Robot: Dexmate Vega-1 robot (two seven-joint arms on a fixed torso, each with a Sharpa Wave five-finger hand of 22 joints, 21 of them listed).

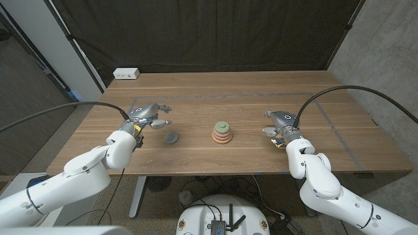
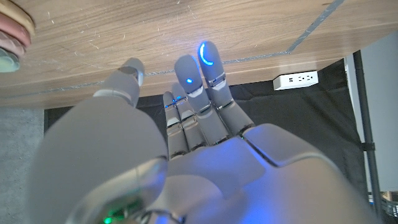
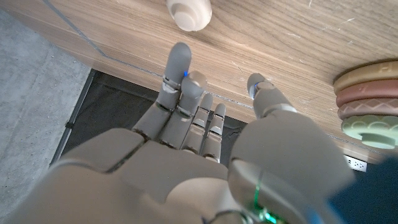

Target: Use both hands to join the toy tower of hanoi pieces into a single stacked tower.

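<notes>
On the wooden desk (image 1: 196,88) a partial tower (image 1: 223,132) stands near the middle: yellowish, pink and orange rings stacked with a pale green piece on top. The left robot hand (image 1: 149,117) hangs over the desk to the tower's left with its fingers extended and a little apart, holding nothing; in the left wrist view its fingers (image 2: 208,68) reach out straight toward the desk surface, thumb off to the side, with no piece between them. A loose dark grey disc (image 1: 171,138) lies on the desk just in front of that hand, apart from it, between the hand and the tower. The right robot hand (image 1: 279,123) sits to the tower's right, likewise spread and empty; its wrist view shows fingers (image 3: 179,71) straight and slightly parted above the wood. A small cream-coloured knob piece (image 3: 189,14) rests on the desk near its fingertips, not touching. A white power strip (image 1: 126,74) lies at the far left edge.
</notes>
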